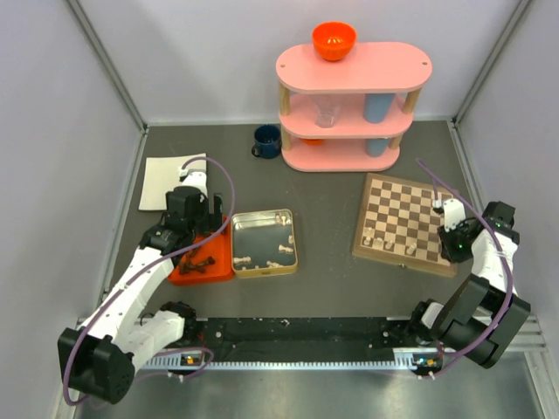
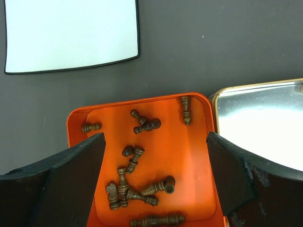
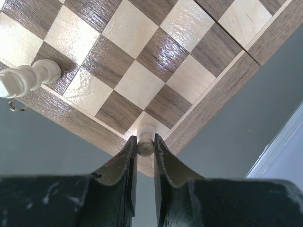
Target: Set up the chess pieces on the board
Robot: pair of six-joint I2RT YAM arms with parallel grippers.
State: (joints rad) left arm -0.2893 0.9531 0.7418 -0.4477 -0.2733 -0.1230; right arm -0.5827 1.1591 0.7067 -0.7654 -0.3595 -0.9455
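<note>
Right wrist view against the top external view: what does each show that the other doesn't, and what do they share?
Only the right wrist: the right gripper shut on a pale piece at a corner square of the board. Only the top external: the left gripper above the orange tray of dark pieces, the silver tin holding pale pieces, and the pink shelf. Both: the board, with a second pale piece near its edge.

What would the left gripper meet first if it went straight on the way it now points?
Probably the bare grey table top beyond the orange tray; depth is unclear.
</note>
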